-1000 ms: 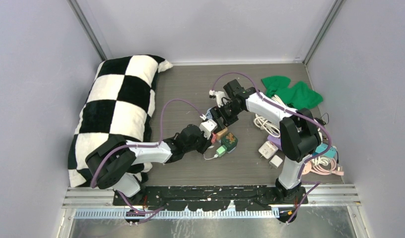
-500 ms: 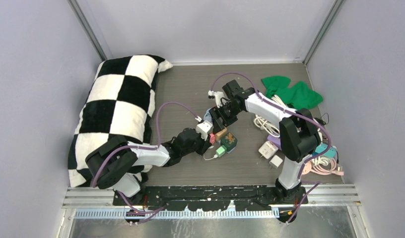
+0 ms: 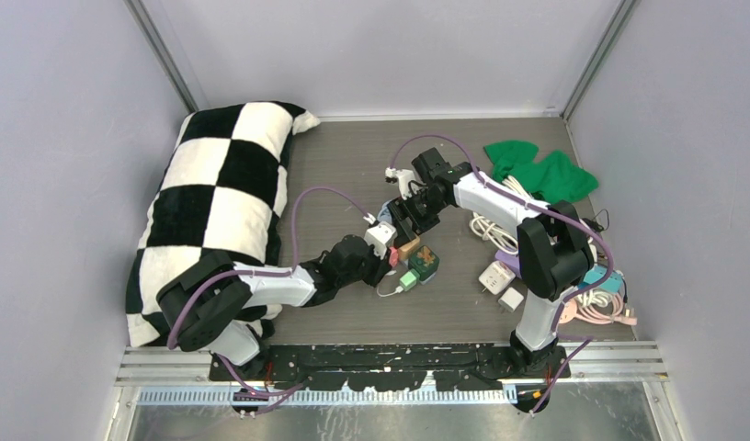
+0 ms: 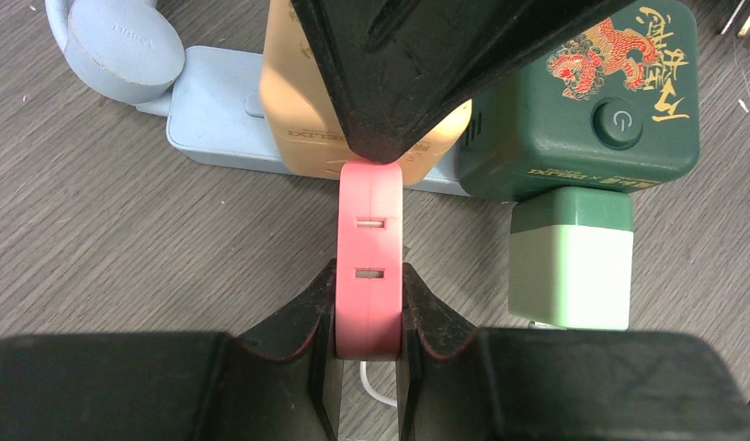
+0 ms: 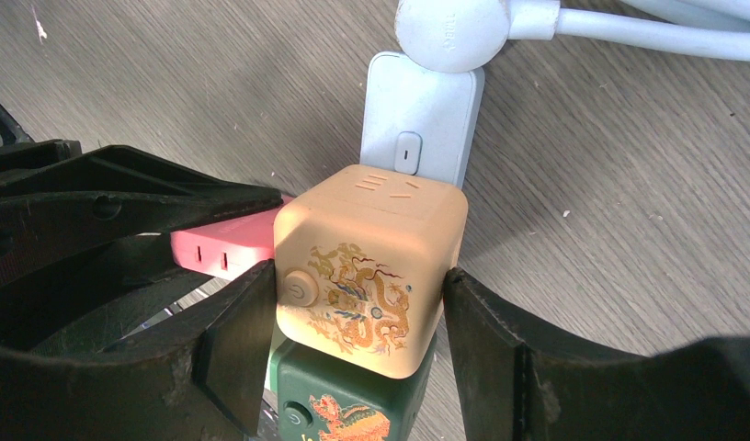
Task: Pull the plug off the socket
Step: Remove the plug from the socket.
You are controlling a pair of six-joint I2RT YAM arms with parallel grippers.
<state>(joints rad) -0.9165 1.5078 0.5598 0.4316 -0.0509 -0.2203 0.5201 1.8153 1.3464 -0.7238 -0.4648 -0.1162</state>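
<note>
A pink plug (image 4: 369,266) lies against the side of an orange cube socket (image 4: 298,119). My left gripper (image 4: 369,303) is shut on the pink plug's sides. My right gripper (image 5: 362,303) is shut on the orange cube socket (image 5: 362,266), with one finger on each side. The pink plug (image 5: 220,243) shows at the cube's left. Whether its prongs sit inside the cube is hidden. In the top view both grippers meet mid-table at the orange cube (image 3: 409,246).
A dark green cube socket (image 4: 592,101) with a light green plug (image 4: 571,257) sits beside the orange one. A pale blue power strip (image 5: 422,119) lies behind them. There is a checkered pillow (image 3: 220,193) at the left, a green cloth (image 3: 537,170) and more chargers and cables (image 3: 500,276) at the right.
My left arm has stayed in place, still holding the pink plug. The right arm has stayed on the orange cube.
</note>
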